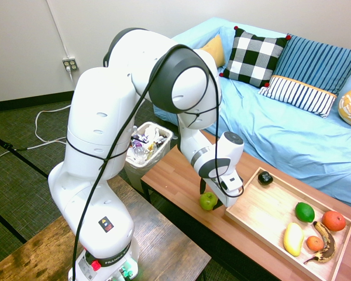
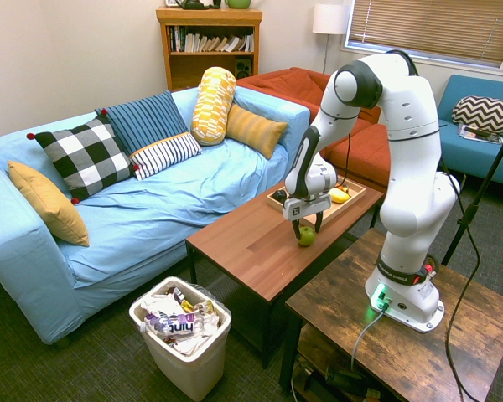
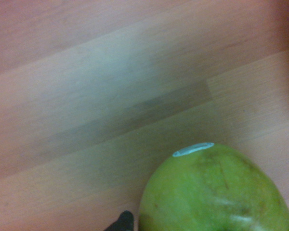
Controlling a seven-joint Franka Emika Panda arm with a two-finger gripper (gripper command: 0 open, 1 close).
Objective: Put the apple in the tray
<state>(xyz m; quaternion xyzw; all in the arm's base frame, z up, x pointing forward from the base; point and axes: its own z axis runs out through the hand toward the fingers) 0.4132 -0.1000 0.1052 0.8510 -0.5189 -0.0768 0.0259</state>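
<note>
The apple [image 1: 208,201] [image 2: 306,236], small, round and yellow-green, sits on the reddish-brown coffee table [image 1: 175,181] just off the near end of the tray. It fills the lower part of the wrist view [image 3: 214,192]. My gripper [image 1: 210,193] [image 2: 307,228] is down over the apple, open, with one dark finger on each side of it. The tray [image 1: 263,208] [image 2: 353,199] is a shallow light-wood rectangle on the same table, right beside the gripper.
In the tray lie a green lime [image 1: 305,212], an orange fruit [image 1: 333,220], a yellow fruit [image 1: 293,239], a banana [image 1: 324,244] and a dark object [image 1: 265,178]. A full waste bin [image 2: 183,331] stands at the table's end. A blue sofa [image 2: 151,209] runs behind.
</note>
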